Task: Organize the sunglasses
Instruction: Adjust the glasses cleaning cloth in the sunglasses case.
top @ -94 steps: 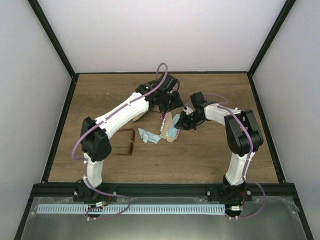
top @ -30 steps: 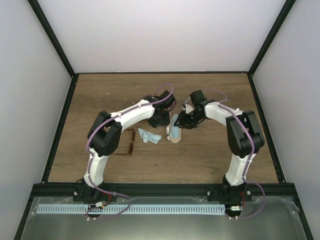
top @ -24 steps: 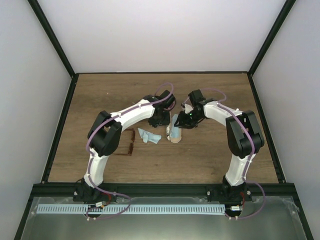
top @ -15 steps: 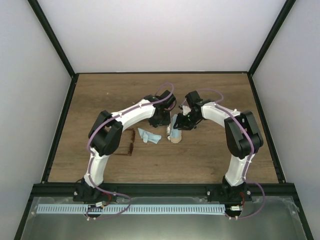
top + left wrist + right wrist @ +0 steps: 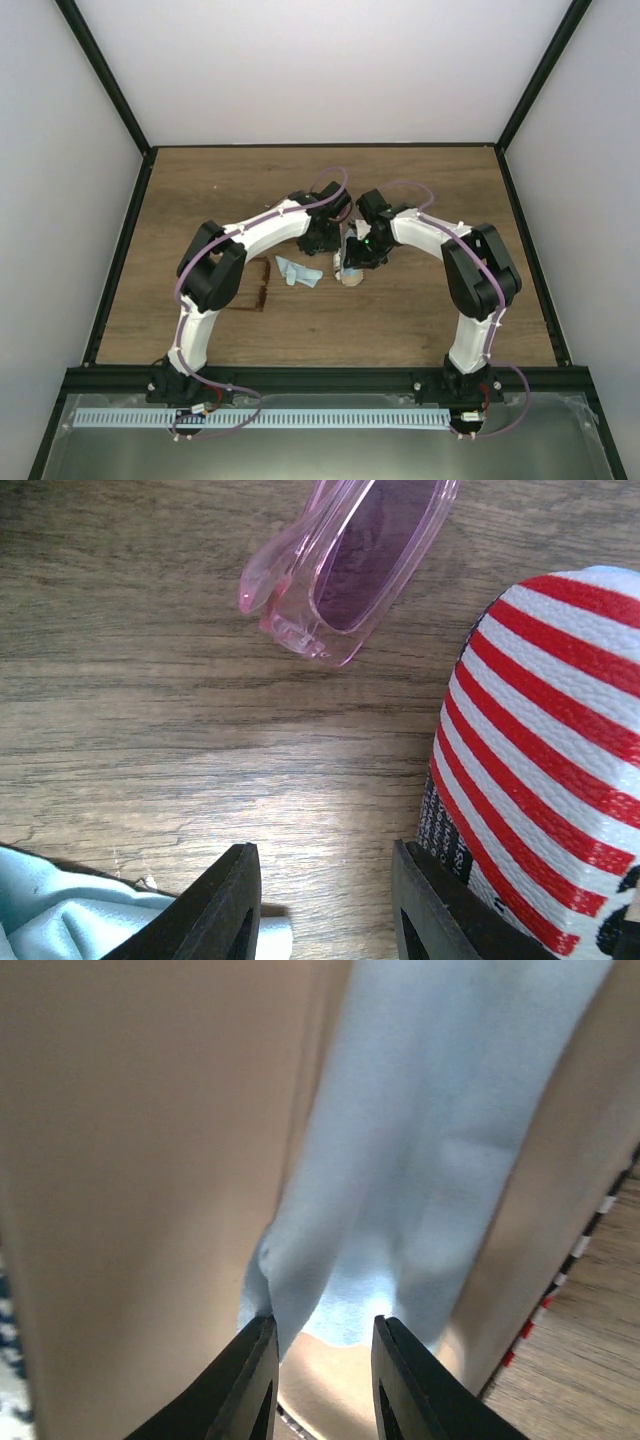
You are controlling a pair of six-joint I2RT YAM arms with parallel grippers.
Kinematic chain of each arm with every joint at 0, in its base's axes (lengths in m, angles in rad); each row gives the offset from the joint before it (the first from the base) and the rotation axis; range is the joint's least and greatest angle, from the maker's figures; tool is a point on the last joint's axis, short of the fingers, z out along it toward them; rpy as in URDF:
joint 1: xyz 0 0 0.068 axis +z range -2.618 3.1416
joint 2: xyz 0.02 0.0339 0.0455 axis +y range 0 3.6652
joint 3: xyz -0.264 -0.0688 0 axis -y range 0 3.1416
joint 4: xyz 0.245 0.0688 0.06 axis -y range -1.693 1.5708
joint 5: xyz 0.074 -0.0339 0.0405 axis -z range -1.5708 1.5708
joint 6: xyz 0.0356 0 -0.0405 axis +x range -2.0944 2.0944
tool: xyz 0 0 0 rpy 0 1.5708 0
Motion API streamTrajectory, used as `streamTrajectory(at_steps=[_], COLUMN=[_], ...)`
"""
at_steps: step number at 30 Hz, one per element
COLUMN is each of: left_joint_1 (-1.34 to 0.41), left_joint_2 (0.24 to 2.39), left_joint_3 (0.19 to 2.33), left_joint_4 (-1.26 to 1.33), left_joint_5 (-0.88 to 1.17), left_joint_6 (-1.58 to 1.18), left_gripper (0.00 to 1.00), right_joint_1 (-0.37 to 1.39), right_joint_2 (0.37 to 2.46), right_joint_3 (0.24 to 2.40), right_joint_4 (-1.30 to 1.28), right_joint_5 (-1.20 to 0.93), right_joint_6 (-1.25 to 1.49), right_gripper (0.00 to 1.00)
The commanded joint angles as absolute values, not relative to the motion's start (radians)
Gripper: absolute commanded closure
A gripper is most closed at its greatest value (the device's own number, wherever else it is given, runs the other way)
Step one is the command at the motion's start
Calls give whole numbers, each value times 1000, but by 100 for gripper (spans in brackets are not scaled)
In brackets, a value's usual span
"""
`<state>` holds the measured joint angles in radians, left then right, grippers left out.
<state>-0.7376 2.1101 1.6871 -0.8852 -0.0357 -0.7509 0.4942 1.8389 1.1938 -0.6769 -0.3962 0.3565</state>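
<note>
The case point(image 5: 540, 720) is red-and-white striped, tan inside. Near it lie pink glasses point(image 5: 350, 560), a light-blue cloth point(image 5: 298, 272) and reddish-brown sunglasses point(image 5: 262, 290).

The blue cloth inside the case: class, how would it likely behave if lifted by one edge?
Probably floppy: the cloth lies creased and folded between the case walls. Likely light, since it looks thin. It would probably hang limp rather than keep its shape.

Your workspace: a wood-grain table point(image 5: 200, 190) boxed in by pale walls.
You look down on brown planks with a plain whitish back wall point(image 5: 320, 70) behind them and matching side walls at left point(image 5: 50, 200) and right point(image 5: 595, 200). Black frame bars point(image 5: 105, 75) run up the corners and along the near edge, where a white slotted strip point(image 5: 320, 418) lies on grey metal. The light is soft and even.
</note>
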Motion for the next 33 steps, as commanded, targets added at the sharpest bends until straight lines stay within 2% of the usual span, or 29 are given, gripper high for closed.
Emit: streamTrajectory(at_steps=[1,11,16,18,33], left_joint_1=[-738,-737,-738,-737,-739], left_joint_2=[2099,2092,2096,2095,2092], left_joint_3=[1666,1666,1666,1666,1663], left_joint_4=[-868,-871,-870,-869,-865], left_joint_5=[-23,-28,-28,-28,-27], left_joint_6=[-753,-756,-756,-756,-755], left_gripper=[62,62,62,62,62], right_joint_1=[503,503,504,504,506], right_joint_2=[1809,1808,1769,1748,1755], right_joint_3=[1178,1200,1203,1202,1196], right_joint_4=[-692,-690,-693,-697,-718], right_joint_5=[-342,-337,-361,-343,-276], right_joint_6=[356,352,361,366,333], right_gripper=[73,73,66,66,85])
